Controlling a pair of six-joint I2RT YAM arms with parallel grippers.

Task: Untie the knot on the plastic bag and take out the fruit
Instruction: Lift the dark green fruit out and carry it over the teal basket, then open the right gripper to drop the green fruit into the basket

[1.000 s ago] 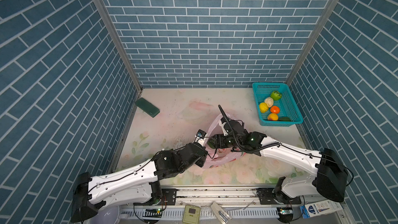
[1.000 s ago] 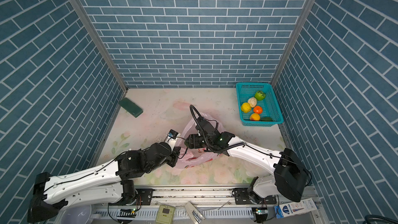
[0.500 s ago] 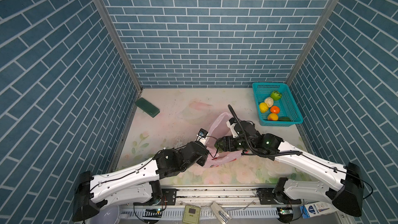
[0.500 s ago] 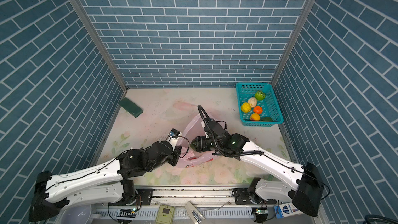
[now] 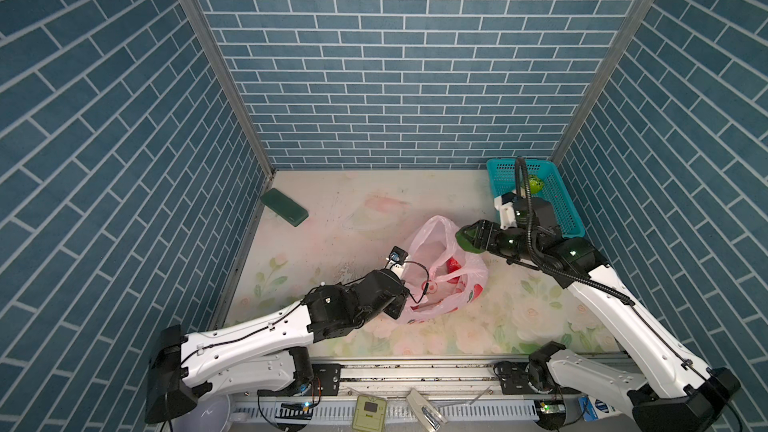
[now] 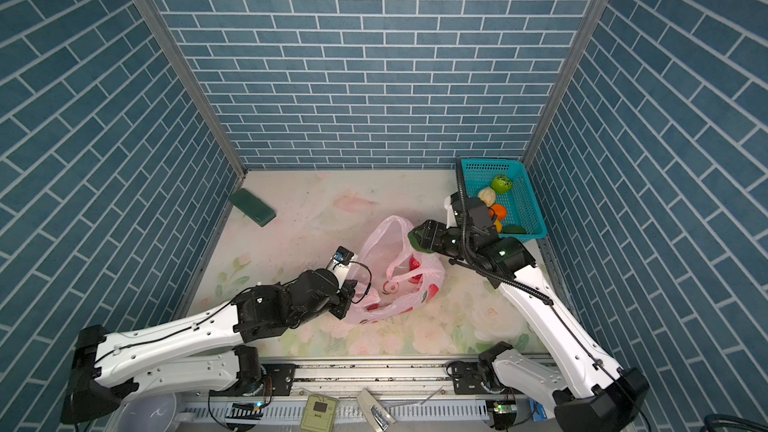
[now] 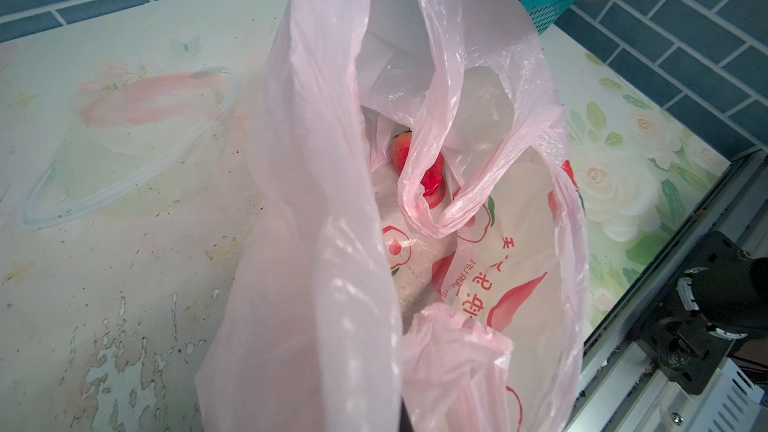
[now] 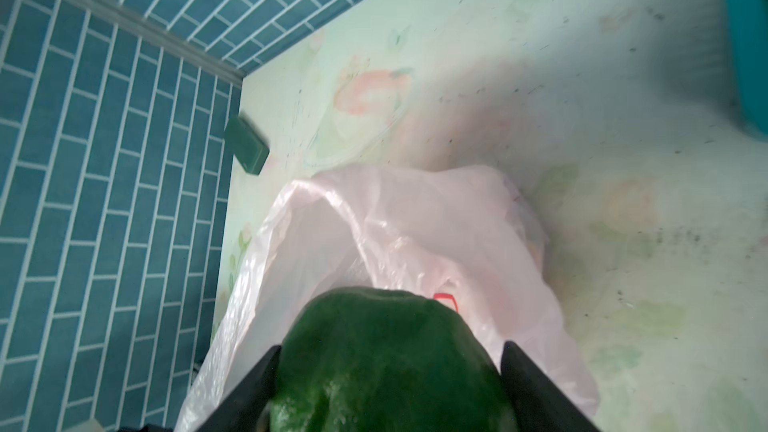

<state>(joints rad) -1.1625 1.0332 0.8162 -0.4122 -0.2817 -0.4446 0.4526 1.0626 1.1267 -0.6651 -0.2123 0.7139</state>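
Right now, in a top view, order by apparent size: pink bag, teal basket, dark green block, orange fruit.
1. pink bag
2. teal basket, nearly equal; an arm hides part
3. dark green block
4. orange fruit

3 walls (image 5: 395, 56) of teal-blue brick pattern with white joints enclose the far, left and right sides, meeting at 2 grey metal posts (image 5: 211, 47). The tabletop (image 5: 332, 218) bears a pale floral print (worn and flaking in patches). A metal rail (image 5: 415, 371) runs along its near edge. Light is soft, even.
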